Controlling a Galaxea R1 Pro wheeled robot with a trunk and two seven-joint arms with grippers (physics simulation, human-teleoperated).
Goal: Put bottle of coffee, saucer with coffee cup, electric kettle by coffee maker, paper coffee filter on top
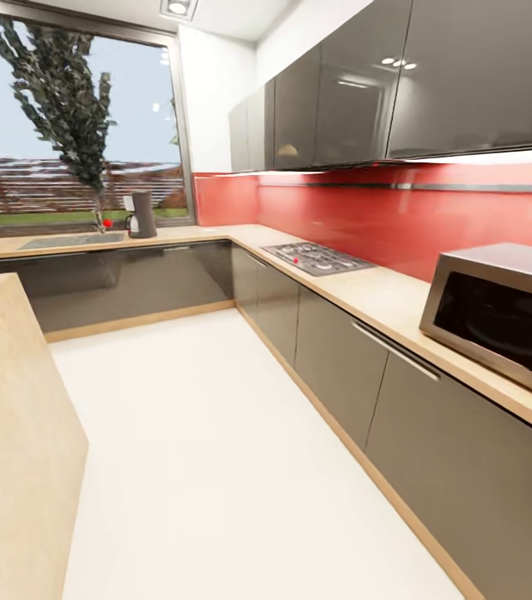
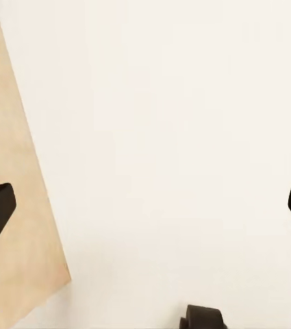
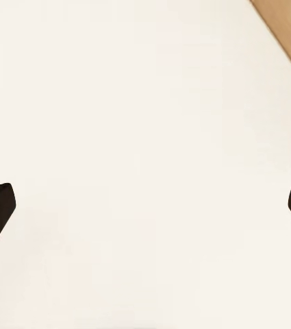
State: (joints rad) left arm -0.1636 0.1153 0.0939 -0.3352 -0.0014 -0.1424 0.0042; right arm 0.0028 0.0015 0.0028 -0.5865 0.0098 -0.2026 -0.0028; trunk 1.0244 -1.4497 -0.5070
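The coffee maker [image 1: 141,214] stood far off on the pale countertop [image 1: 366,292] under the window [image 1: 74,117]. Both the left gripper [image 2: 145,205] and right gripper [image 3: 145,205] hung over white floor [image 1: 216,450], jaws released and empty.

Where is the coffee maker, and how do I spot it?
Look at the big window at the kitchen's far end. On the kitchen countertop beneath it, right of the sink, stands the coffee maker. It's the only tall dark thing there.
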